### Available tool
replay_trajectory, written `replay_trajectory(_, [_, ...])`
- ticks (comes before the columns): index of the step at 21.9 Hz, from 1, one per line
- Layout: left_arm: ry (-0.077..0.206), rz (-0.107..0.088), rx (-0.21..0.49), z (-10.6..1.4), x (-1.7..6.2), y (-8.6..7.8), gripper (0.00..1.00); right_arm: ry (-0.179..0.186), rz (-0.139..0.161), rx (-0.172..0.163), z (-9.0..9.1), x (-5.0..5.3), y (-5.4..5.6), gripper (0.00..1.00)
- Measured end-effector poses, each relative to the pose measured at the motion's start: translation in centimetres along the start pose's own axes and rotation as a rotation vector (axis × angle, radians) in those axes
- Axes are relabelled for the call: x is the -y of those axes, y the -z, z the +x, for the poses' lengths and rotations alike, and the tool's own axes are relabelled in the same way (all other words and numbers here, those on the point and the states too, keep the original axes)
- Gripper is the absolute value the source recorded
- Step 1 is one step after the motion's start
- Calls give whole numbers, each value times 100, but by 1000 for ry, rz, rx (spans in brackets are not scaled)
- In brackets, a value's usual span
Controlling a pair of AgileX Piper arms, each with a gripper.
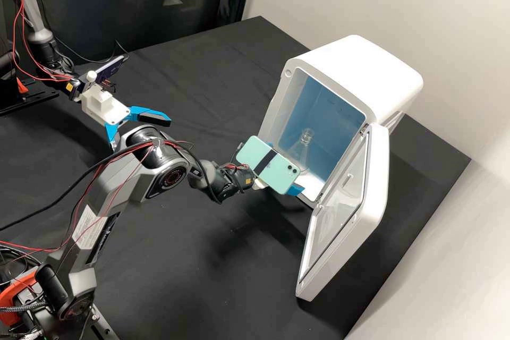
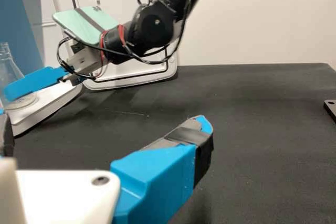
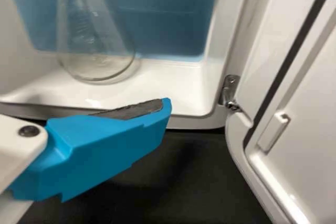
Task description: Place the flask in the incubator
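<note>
while the flask (image 3: 97,51) stands upright on the floor of the open incubator (image 1: 361,71), the right hand (image 1: 296,190) sits at its threshold, near the flask but apart; it is wide open. the left hand (image 1: 139,128) gapes empty, well back above the worktop (image 1: 212,79).

place: lab, robot test setup
bench (image 1: 212,265): black-covered top set against a plain white wall (image 1: 425,10)
kit: small white incubator (image 1: 366,79), door open, blue inside, glass flask (image 1: 306,138) on its floor
rig: grey arms (image 1: 133,180) on the bench, exposed red and black wiring (image 1: 90,169)
</note>
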Motion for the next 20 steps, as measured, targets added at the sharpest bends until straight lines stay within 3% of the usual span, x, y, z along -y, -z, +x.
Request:
replay_trajectory(3, [0,0,0,0,0,0,100,-10,-1,-13,-144,16,-31,100])
replay_trajectory(5, [-2,1,-8,0,-2,7,100,-36,2,-41,-272,14,-43,100])
replay_trajectory(9, [-18,22,-67,-19,-16,29,100,-135,0,-153,-716,-33,-46,100])
replay_trajectory(11, [-33,34,-71,-27,-43,-1,100,-212,10,-211,-973,-60,-92,100])
replay_trajectory(12, [-41,38,-98,-54,-49,-26,100,-235,21,-232,-1097,-85,-131,100])
replay_trajectory(13, [-52,33,-119,-83,-65,-46,100,-240,62,-243,-1206,-114,-178,100])
replay_trajectory(14, [-59,34,-118,-99,-81,-60,100,-245,107,-242,-1281,-140,-217,100])
replay_trajectory(16, [-67,32,-117,-131,-99,-69,100,-259,156,-224,-1422,-178,-291,100])
replay_trajectory(20, [-78,21,-115,-156,-119,-76,100,-272,176,-216,-1590,-192,-330,100])
